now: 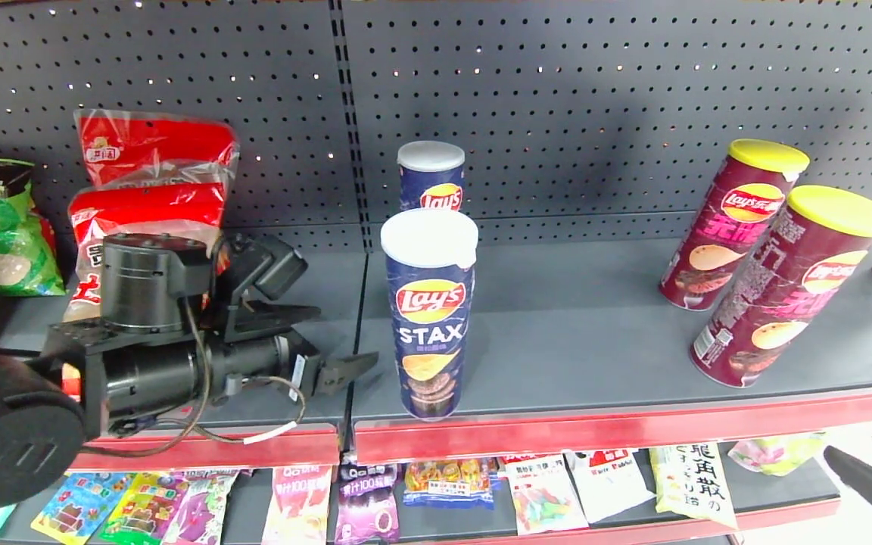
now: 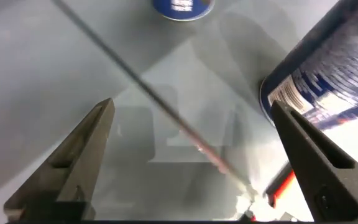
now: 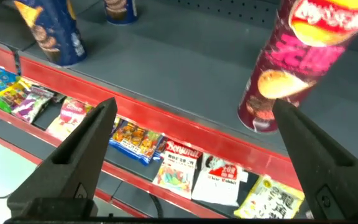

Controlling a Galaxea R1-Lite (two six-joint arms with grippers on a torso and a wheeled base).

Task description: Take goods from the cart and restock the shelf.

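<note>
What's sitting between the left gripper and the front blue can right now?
Nothing. In the head view, only bare grey shelf and its panel seam separate the open left gripper from the front blue can.

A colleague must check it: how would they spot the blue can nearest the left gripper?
On the grey upper shelf, look mid-width at the red front edge. The blue can stands there, white-lidded; its twin stands farther back, and the maroon cans have yellow lids.
</note>
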